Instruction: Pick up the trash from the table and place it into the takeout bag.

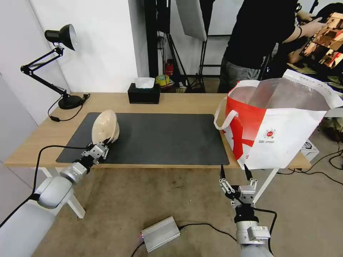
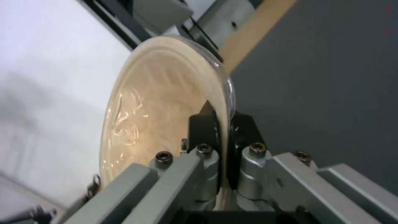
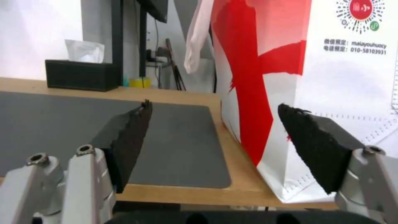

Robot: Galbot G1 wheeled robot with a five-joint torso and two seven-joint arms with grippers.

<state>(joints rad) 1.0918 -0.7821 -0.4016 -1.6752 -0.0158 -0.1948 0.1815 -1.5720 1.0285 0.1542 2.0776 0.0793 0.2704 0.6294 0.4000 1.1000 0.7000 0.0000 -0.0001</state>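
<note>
While my left gripper [image 1: 106, 142] clamps the rim of the beige shallow bowl [image 1: 104, 126], the bowl stands on edge, tilted up over the left end of the dark grey mat [image 1: 160, 137]. One finger [image 2: 203, 124] lies on the hollow face, the other behind the rim. Beyond it the mat lies bare across to the takeout bag [image 1: 282, 125], which stands open on the table's [image 1: 185, 103] right end, its near corner at the front edge. A black tissue box [image 1: 144, 93] sits at the back edge, a desk lamp [image 1: 62, 64] at the back left corner. My right gripper [image 1: 235, 173] hangs below the front edge beside the bag, fingers spread and empty.
</note>
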